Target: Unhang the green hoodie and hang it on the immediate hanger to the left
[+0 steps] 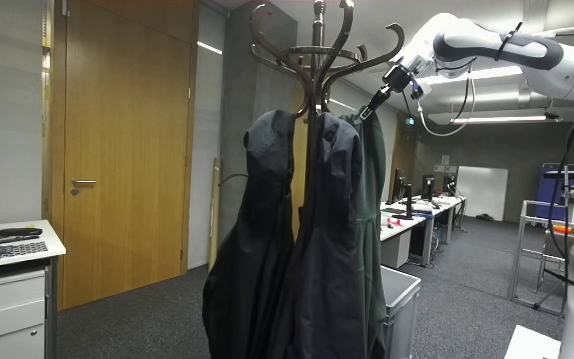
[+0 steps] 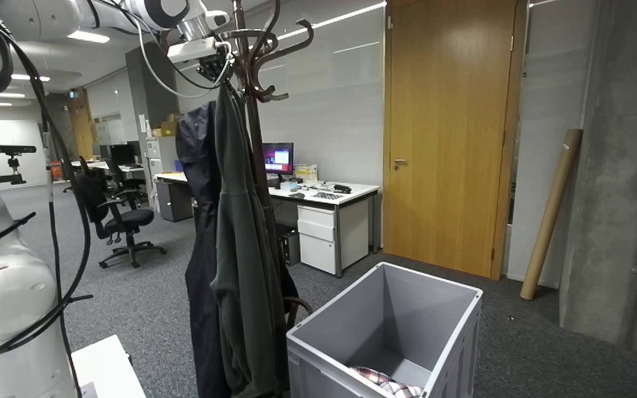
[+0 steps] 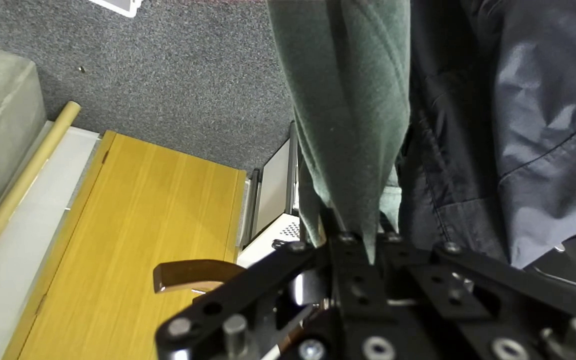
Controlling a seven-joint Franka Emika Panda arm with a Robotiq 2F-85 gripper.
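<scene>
The green hoodie hangs as a long narrow strip in both exterior views point(image 1: 372, 169) point(image 2: 241, 237) and below the jaws in the wrist view point(image 3: 353, 100). My gripper point(image 1: 365, 114) is shut on its gathered top; the fabric runs between the fingers point(image 3: 361, 225). The brown coat stand point(image 1: 319, 35) has curved hooks, and its pole point(image 2: 256, 132) is right beside the hoodie. A hook point(image 3: 193, 270) shows left of the jaws in the wrist view. Whether the hoodie's top is still over a hook is hidden.
Two dark coats point(image 1: 324, 214) point(image 1: 257, 219) hang on the stand; one point(image 2: 197, 149) is close beside the hoodie. A grey crate point(image 2: 465, 337) with plaid cloth point(image 2: 387, 380) stands at the stand's foot. A white surface point(image 2: 109, 367) is near the robot base.
</scene>
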